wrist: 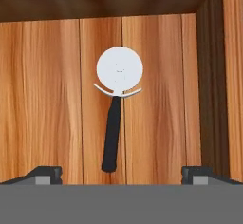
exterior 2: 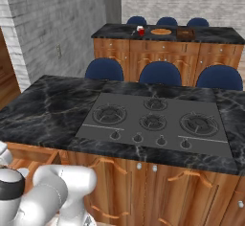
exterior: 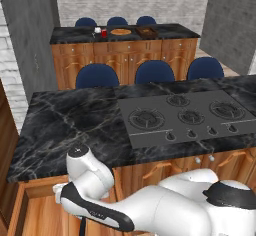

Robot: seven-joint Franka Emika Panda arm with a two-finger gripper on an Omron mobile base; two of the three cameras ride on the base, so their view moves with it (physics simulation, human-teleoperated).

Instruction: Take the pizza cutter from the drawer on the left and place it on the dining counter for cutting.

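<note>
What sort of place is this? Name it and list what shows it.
A rendered home kitchen, most likely: a marble island with a gas cooktop, a dining counter ringed by blue chairs, and a pizza cutter lying in an open wooden drawer.

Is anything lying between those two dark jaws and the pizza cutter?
No. In the hand view, bare wooden drawer floor separates the open jaws from the pizza cutter.
</note>
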